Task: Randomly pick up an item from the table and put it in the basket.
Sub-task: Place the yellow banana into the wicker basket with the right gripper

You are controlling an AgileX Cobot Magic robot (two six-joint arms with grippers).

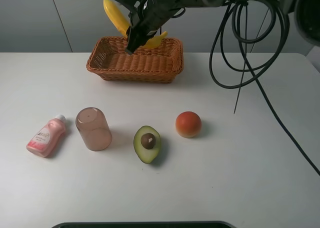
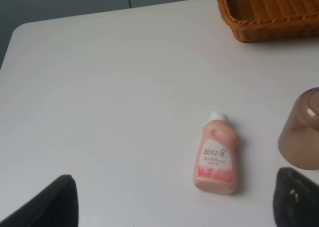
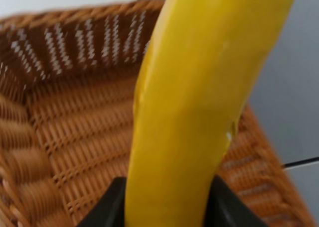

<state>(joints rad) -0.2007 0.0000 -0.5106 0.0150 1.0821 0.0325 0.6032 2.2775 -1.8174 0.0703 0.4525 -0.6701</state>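
The yellow banana (image 1: 116,16) is held above the brown wicker basket (image 1: 136,63) at the back of the white table (image 1: 240,153). My right gripper (image 1: 136,37) is shut on the banana, reaching across from the right. In the right wrist view the banana (image 3: 199,102) fills the frame between the dark fingers (image 3: 107,207), with the basket floor (image 3: 75,137) below. My left gripper (image 2: 174,217) is open and empty; only its dark fingertips (image 2: 50,202) show, low over the table near a pink bottle (image 2: 215,155). The left arm is out of the high view.
A pink bottle (image 1: 46,136) lies at the left, next to an upturned brownish translucent cup (image 1: 93,128). A halved avocado (image 1: 147,143) and a round orange-red fruit (image 1: 188,124) sit mid-table. Black cables (image 1: 250,63) hang over the right side.
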